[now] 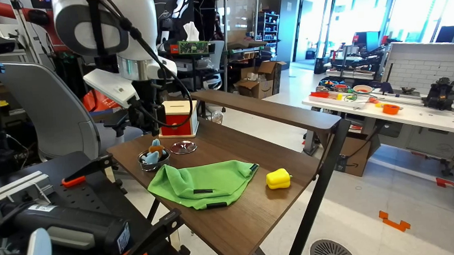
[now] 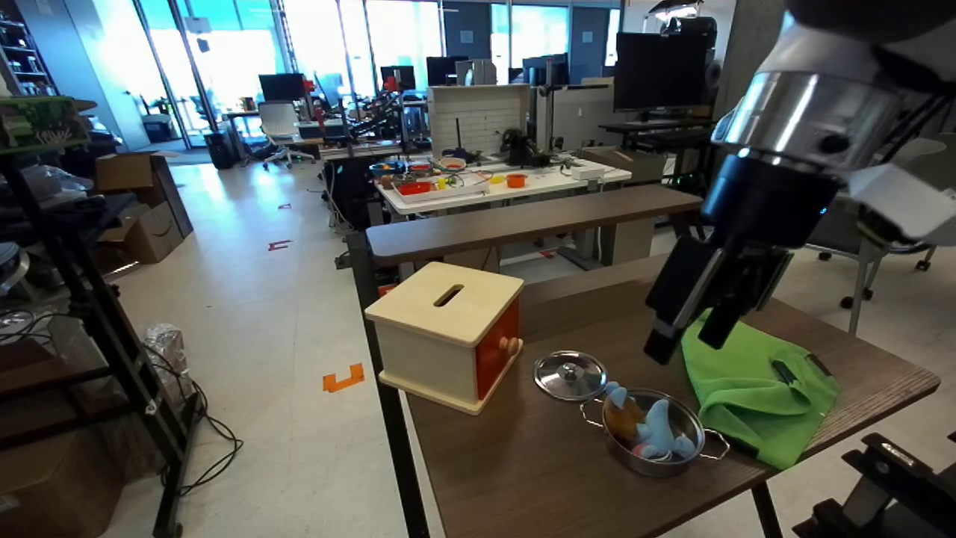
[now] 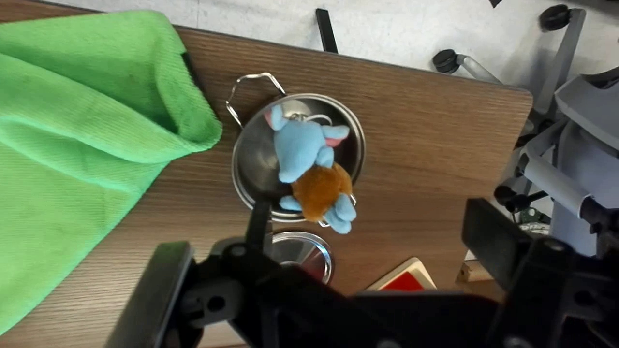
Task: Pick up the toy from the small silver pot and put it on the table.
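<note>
In an exterior view I see the blue-and-brown plush toy (image 1: 156,150) in the small round silver metal pot (image 1: 151,168) on the dark brown wooden surface (image 1: 235,146). In an exterior view my black tool (image 2: 688,344) hangs above, apart from the toy. In the wrist view its fingers (image 3: 489,239) stand wide apart, and the toy laps over the pot's rim
</note>
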Motion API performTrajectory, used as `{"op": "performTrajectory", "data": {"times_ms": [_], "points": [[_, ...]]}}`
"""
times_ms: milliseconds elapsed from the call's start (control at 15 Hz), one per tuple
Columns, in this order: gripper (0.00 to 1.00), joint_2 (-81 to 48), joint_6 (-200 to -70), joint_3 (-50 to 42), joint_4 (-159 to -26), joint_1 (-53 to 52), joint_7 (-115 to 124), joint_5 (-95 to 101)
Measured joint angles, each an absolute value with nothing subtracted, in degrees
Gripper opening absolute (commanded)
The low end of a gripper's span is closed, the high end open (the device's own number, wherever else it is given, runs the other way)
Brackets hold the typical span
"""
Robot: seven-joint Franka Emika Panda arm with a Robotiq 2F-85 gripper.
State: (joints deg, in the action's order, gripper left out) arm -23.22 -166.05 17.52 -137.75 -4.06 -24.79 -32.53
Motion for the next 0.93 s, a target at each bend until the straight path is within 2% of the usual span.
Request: {"op": "performTrajectory", "data": {"times_ms": [333, 400, 467, 533, 933], "points": [[1.0, -35.64, -168.74, 18.8, -130.33, -2.65, -20.67, -23.13], [0.75, -37.41, -168.79, 18.71, -129.08, -2.63, -19.44, -21.23], [0.72, -39.04, -168.79, 18.66, -127.85, -2.62, -18.3, -19.43], [0.65, -40.38, -168.83, 18.65, -126.8, -2.63, -17.4, -17.89], [0.18, -44.54, -168.85, 18.8, -122.55, -2.64, -14.33, -12.28]]}}
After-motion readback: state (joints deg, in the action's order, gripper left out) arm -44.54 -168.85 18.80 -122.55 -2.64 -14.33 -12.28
